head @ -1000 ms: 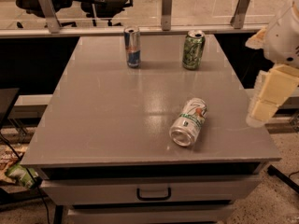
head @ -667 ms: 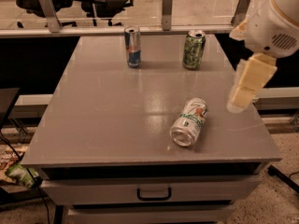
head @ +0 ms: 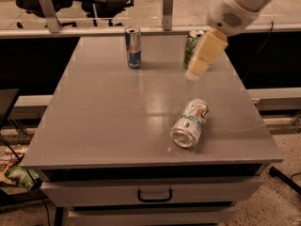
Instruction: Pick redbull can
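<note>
Dim, warm indoor light. The grey counter (head: pixel 117 126) carries a pale sheen through its middle, and the floor (head: pixel 188 6) at 12 o'clock is brighter. The cream pincer (head: pixel 194 72), hanging at 1 o'clock, catches light, while deep shadow flanks 9 and 3 o'clock.

At the back of the tabletop (head: pixel 94 117), left of centre: redbull can (head: pixel 133 47), upright. To its right, also at the back: second can (head: pixel 189 48), upright. Just before that second can, above the tabletop and partly covering it: gripper (head: pixel 200 62). Nearer the front, right of centre, well apart from both upright cans: 7UP can (head: pixel 190 123), on its side. Under the tabletop, at the front: drawer (head: pixel 153 192).
</note>
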`<action>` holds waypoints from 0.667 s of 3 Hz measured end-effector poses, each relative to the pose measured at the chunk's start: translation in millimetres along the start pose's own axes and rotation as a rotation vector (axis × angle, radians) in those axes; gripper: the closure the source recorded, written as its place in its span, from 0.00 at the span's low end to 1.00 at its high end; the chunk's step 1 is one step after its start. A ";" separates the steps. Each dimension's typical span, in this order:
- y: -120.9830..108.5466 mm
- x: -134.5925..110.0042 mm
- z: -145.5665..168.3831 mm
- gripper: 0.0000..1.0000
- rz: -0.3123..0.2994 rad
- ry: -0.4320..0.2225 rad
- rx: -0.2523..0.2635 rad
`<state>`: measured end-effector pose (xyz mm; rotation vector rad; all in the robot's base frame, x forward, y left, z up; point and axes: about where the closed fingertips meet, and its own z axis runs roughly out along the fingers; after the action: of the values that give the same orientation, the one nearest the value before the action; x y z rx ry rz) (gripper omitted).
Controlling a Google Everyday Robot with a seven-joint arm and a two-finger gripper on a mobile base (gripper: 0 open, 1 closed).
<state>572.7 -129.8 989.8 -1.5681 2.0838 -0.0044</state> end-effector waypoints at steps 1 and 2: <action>-48.0 -35.6 38.2 0.00 0.099 -0.040 0.021; -78.9 -71.8 79.3 0.00 0.187 -0.061 0.030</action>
<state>689.0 -67.2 974.9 -1.3337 2.1639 0.0782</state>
